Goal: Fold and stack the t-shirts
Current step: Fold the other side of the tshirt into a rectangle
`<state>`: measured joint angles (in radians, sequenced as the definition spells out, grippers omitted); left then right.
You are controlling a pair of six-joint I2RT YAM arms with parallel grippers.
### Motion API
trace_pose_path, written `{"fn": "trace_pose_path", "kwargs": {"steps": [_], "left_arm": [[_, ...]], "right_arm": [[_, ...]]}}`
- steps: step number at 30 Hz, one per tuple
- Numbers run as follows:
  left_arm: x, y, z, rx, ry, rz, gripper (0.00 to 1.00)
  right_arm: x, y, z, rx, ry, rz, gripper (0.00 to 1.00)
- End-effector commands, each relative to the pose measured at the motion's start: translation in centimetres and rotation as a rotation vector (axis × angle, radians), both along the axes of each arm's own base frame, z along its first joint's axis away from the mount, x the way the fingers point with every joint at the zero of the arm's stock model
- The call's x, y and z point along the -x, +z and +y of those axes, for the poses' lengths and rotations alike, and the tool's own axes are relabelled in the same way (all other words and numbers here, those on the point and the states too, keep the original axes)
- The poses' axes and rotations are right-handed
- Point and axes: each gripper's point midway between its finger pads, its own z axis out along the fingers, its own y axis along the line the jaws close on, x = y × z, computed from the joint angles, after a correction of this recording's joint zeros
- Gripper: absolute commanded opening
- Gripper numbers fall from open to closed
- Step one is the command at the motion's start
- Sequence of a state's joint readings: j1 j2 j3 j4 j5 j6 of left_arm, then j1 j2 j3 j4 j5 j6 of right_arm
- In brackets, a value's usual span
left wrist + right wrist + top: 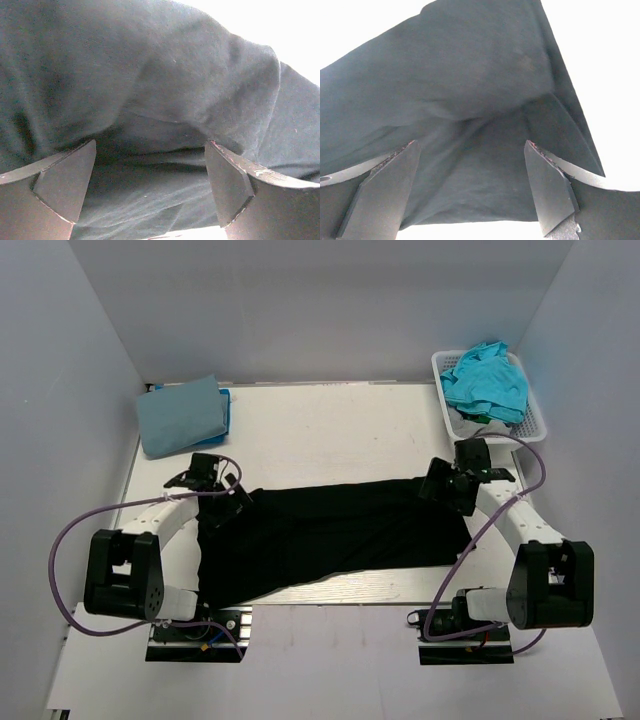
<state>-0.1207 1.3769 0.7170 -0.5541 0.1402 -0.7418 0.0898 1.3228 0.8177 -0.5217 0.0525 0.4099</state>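
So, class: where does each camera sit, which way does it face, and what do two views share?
Top external: above and behind the bases, looking down on the table; left arm and right arm show, flanking the black t-shirt.
Left wrist: on the left wrist, facing past the open left fingers into bunched black cloth.
Right wrist: on the right wrist, facing past the open right fingers at the shirt's edge.
Shared: both wrist views show that t-shirt.
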Motion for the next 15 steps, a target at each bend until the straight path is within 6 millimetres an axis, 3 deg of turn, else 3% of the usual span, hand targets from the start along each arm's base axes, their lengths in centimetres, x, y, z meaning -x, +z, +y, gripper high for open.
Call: {"fn": "trace_pose_path", "kwargs": {"steps": [1, 3, 5, 7, 11, 12, 15], "left_arm": [[-1.5, 2.7, 1.6, -0.099, 0.022, -0.058, 1.0], [-2.8, 5.3, 1.6, -0.101, 0.031, -0.126, 1.0], [-3.4, 6.9, 1.7, -0.099, 0.045, -0.168, 1.0], [-4.4, 8.7, 0.6, -0.049, 0.035, -0.263, 1.0], [-4.5, 8.2, -1.8, 0.104, 0.023, -0.32, 1.0], [-4.3, 8.5, -3.0, 0.158, -0.005, -0.339, 1.0], [-4.7, 7.1, -3.7, 0.197, 0.003, -0.365, 1.0]], "right_arm": [[-2.9, 4.3, 2.2, -0.089, 0.109, -0.171, 0.9], [-4.0, 5.7, 3.9, -0.151, 0.171, -0.24, 0.9], [-4.7, 5.6, 4.2, -0.164, 0.176, -0.238, 0.9], [-5.2, 4.2, 4.5, -0.177, 0.171, -0.205, 0.9], [-5.6, 2.1, 5.2, -0.214, 0.17, -0.155, 0.9], [-5.8, 1.4, 4.9, -0.2, 0.157, -0.147, 0.9], [-5.0, -0.5, 4.1, -0.164, 0.132, -0.092, 0.9]]}}
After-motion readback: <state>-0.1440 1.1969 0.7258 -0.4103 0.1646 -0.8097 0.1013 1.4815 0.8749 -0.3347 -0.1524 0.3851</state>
